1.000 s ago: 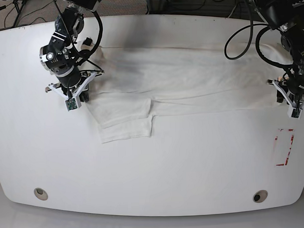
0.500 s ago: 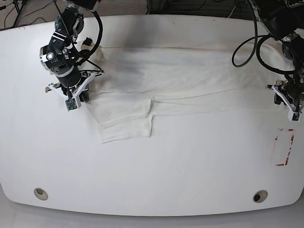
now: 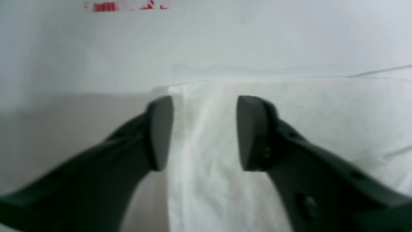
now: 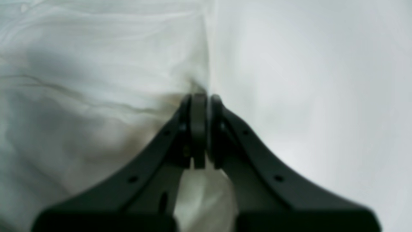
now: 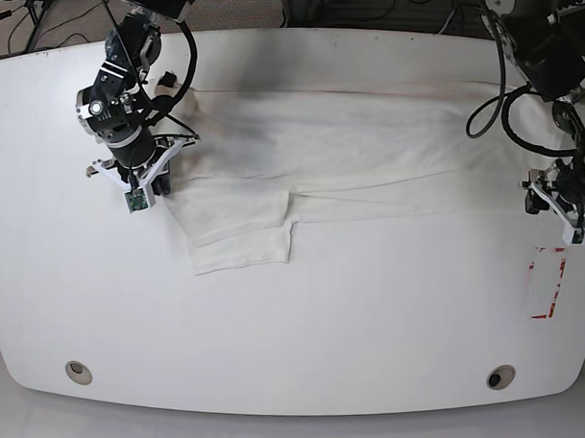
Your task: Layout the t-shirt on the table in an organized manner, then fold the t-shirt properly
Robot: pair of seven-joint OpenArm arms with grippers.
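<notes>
T-shirt (image 5: 348, 155) lying folded lengthwise across the white desk (image 5: 305, 315).
Right end effector (image 4: 201, 129) is pinching its soft edge; left end effector (image 3: 204, 132) is standing open over the opposite end, gripping nothing.

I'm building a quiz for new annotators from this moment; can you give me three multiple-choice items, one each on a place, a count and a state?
1. Where is the red-white tape rectangle on the glossy white table?
A. Near the base view's right edge
B. At the centre
C. Under the shirt

2. How many round metal grommet holes show in the tabletop?
A. One
B. Two
C. Four

3. What is the left gripper doing above the white cotton t-shirt?
A. Clamped on the cloth
B. Open over the shirt's edge
C. Out of sight

Answers:
1 A, the tape lies just below that arm in the base view.
2 B, one sits near each front corner.
3 B, the left wrist view shows a clear gap between the pads, with cloth beneath.
</notes>
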